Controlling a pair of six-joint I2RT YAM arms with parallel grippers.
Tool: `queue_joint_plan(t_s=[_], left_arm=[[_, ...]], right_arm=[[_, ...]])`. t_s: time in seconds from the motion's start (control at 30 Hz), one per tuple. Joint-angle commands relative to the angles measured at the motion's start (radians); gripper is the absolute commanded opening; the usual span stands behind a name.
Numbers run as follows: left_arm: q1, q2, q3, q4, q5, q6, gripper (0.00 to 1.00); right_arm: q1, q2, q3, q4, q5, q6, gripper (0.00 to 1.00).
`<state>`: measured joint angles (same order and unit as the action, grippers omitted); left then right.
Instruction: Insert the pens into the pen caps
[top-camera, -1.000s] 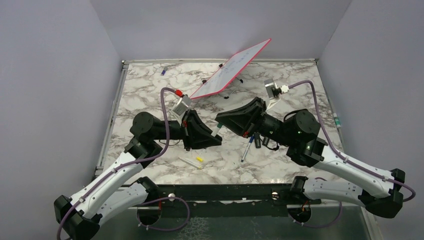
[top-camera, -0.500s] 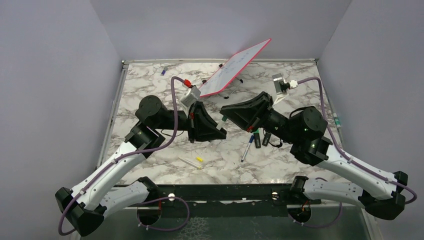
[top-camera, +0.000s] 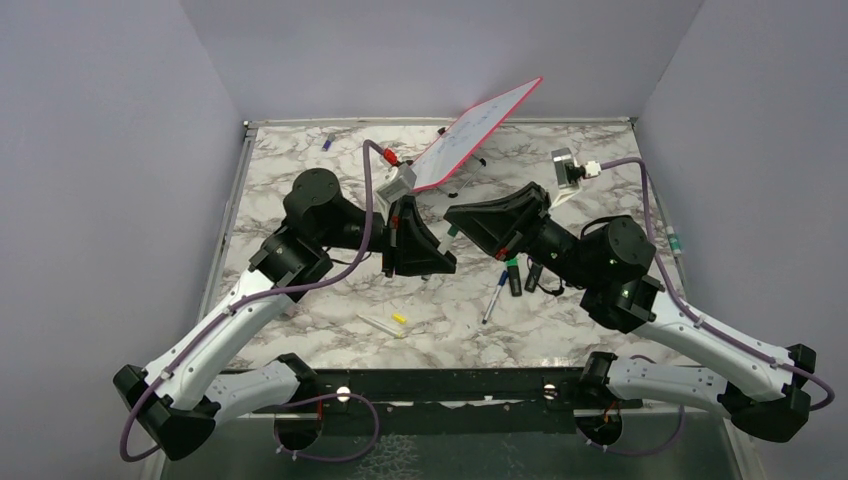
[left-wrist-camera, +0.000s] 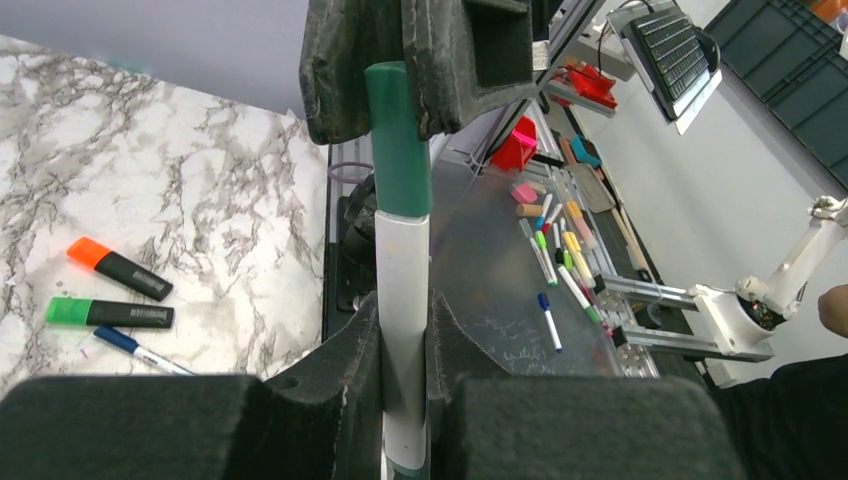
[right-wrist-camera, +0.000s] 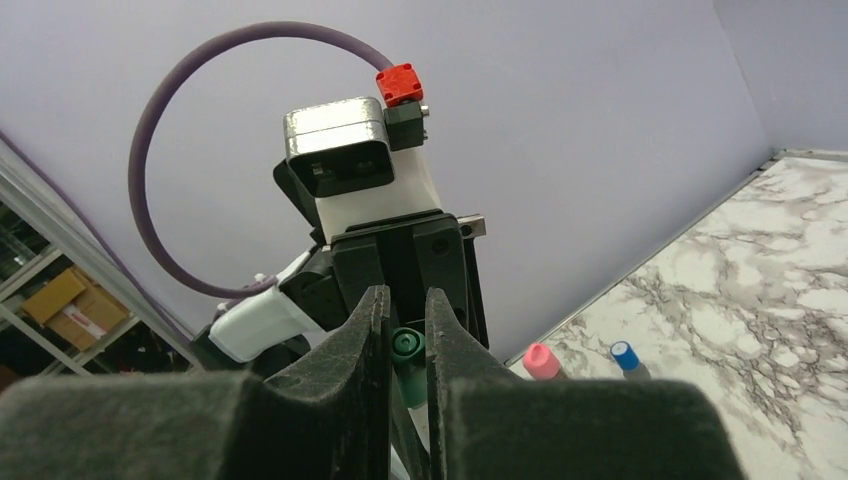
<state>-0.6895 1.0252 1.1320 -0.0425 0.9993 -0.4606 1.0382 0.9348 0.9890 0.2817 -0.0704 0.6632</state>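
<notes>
1. Centrally, above the marble worktop, the two claws meet tip to tip with one pen between them.
2. Left claw: clenched on the white pen, its two fingers pressing the barrel from either side. In the left wrist view the pen stands upright between them.
3. Right claw: clenched on the green cap, which shows as a green round end between its fingers in the right wrist view.
4. Green cap: in line with the white pen, its lower end meeting the top of the barrel. Whether it is pushed fully home cannot be told.
5. Orange highlighter: black barrel, orange end, lying flat on the worktop below the right claw.
6. Green highlighter: black barrel, green end, lying just beside the orange one.
7. Blue pen: thin white barrel with a blue end, lying on the worktop close to the green highlighter.
8. Yellow pen: thin white barrel with a yellow part, lying on the worktop near the front edge, apart from the others and below the left claw.
9. Whiteboard: pink-edged, propped at a tilt at the back of the worktop, behind both claws.
</notes>
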Motion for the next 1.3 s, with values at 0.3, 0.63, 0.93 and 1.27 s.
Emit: queue_joint_plan(t_s=[0.3, 0.63, 0.93, 1.27], left_arm=[[0.02, 0.028, 0.238, 0.06, -0.391, 0.158, 0.0], [0.022, 0.06, 0.241, 0.084, -0.391, 0.144, 0.0], [0.022, 0.12, 0.372, 0.068, -0.4, 0.174, 0.0], [0.05, 0.168, 0.409, 0.015, -0.43, 0.234, 0.0]], right_arm=[[0.059, 0.051, -0.145, -0.411, -0.411, 0.071, 0.01], [0.059, 0.062, -0.115, -0.378, -0.571, 0.12, 0.01], [0.059, 0.11, -0.141, -0.484, -0.467, 0.05, 0.01], [0.059, 0.092, -0.14, -0.509, -0.645, 0.045, 0.01]])
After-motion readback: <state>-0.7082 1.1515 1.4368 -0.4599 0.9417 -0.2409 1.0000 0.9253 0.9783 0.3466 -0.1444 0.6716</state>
